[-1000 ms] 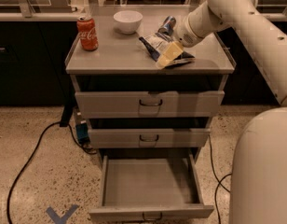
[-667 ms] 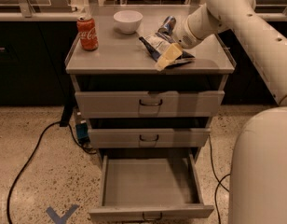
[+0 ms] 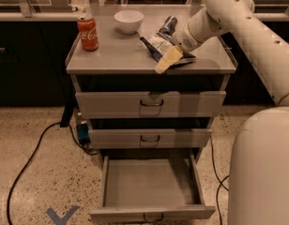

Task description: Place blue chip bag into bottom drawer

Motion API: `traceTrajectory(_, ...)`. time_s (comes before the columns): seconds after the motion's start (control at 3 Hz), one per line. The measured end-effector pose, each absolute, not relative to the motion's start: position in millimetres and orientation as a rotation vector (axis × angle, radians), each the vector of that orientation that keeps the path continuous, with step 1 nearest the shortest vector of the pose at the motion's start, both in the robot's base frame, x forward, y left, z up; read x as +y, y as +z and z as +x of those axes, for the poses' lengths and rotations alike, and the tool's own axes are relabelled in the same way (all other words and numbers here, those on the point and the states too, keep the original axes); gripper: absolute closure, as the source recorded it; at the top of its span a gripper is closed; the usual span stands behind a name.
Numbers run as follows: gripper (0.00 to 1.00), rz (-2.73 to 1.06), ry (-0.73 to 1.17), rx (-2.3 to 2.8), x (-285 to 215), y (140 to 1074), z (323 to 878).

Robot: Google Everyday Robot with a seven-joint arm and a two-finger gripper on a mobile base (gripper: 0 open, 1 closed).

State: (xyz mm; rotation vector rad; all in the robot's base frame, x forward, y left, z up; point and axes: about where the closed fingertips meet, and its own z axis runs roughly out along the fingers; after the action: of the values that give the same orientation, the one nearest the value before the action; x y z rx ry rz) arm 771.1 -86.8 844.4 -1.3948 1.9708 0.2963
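The blue chip bag (image 3: 155, 43) lies crumpled on the grey cabinet's top, right of centre. My gripper (image 3: 168, 58) reaches in from the right on the white arm (image 3: 215, 13). It sits low over the bag's near right end, at the top's front edge, and its pale yellow tip touches or overlaps the bag. The bottom drawer (image 3: 151, 186) is pulled out wide and its grey tray holds nothing. It lies directly below the gripper, near the floor.
A red cola can (image 3: 88, 33) stands at the top's left. A white bowl (image 3: 128, 20) and a blue-silver drink can (image 3: 169, 25) are at the back, the drink can on its side. The two upper drawers (image 3: 151, 104) are shut. A black cable (image 3: 32, 158) runs on the floor at left. My white body (image 3: 264, 172) fills the lower right.
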Motion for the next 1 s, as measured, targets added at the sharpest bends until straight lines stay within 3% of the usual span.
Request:
traceTrajectory(0.67,0.0,-1.446,0.344,1.984,-75.4,832.0,768.6)
traceTrajectory(1.0,0.19,-1.446,0.344,1.984,-75.4,831.9,768.6)
